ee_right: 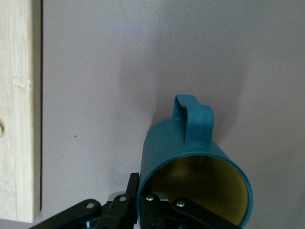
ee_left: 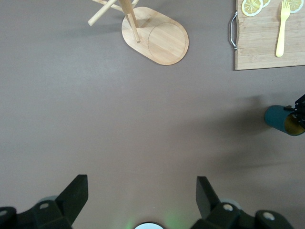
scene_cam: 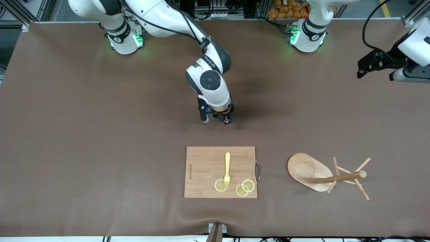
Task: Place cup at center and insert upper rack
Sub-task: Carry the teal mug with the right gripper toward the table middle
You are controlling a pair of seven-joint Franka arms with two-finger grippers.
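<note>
On the brown cloth-covered table (scene_cam: pixel 100 141), largest to smallest:

Rectangular bamboo cutting board (scene_cam: pixel 205 168), nearer the front camera than the table's middle; carries a yellow plastic fork (scene_cam: pixel 227 169) and three lemon slices (scene_cam: pixel 242 188). Not part of the job, apparently.

Light wooden mug tree with oval base, round pole and thin crossing pegs (scene_cam: pixel 307 168), beside the board toward the left arm's end. Standing upright, base resting on the cloth; judged to need no righting before use.

Right gripper (scene_cam: pixel 218 118), over the table's middle; fingers clamped on the rim of the small dark teal mug with yellowish inside and loop handle (ee_right: pixel 190 157), seemingly low for setting down at centre.

Left gripper (ee_left: pixel 143 200), waiting aloft over its own end, fingers spread wide, holding nothing.
</note>
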